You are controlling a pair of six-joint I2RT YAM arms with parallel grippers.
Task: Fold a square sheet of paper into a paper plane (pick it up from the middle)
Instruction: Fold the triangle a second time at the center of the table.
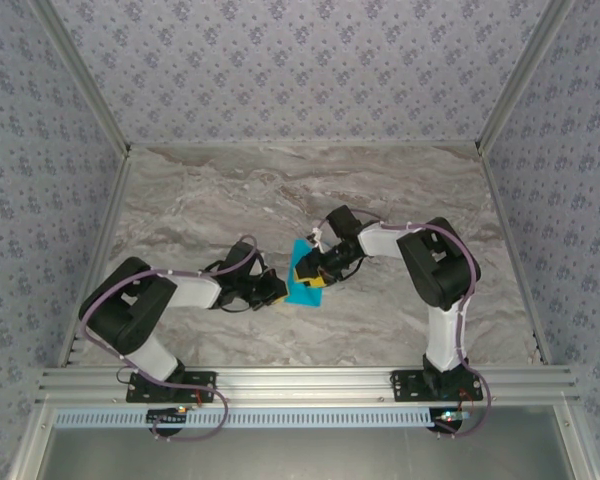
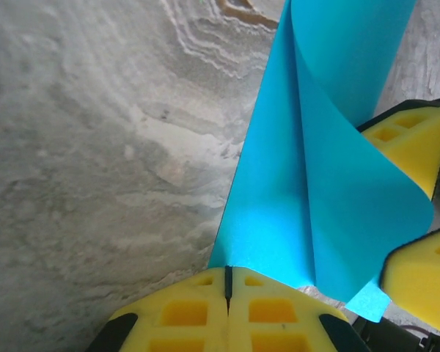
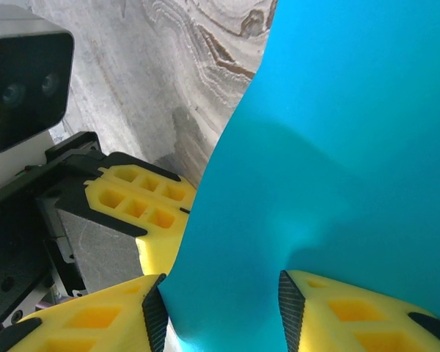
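Note:
The square sheet of paper (image 1: 305,291) is bright cyan-blue and hangs curled between my two grippers, just above the marble table. My left gripper (image 1: 277,288) is shut on the sheet's lower corner; in the left wrist view its yellow jaws (image 2: 227,282) meet with the paper (image 2: 308,191) pinched in the seam. My right gripper (image 1: 310,272) reaches in from the right. In the right wrist view its jaws (image 3: 220,308) stand apart, and the bulging paper (image 3: 337,147) fills the gap between them. The right gripper's fingers (image 2: 414,139) flank the curl.
The grey veined marble table (image 1: 230,200) is walled in by patterned panels on three sides. The left gripper's fingers (image 3: 139,202) and its wrist camera (image 3: 26,81) sit close beside the right gripper. An aluminium rail (image 1: 300,380) runs along the near edge.

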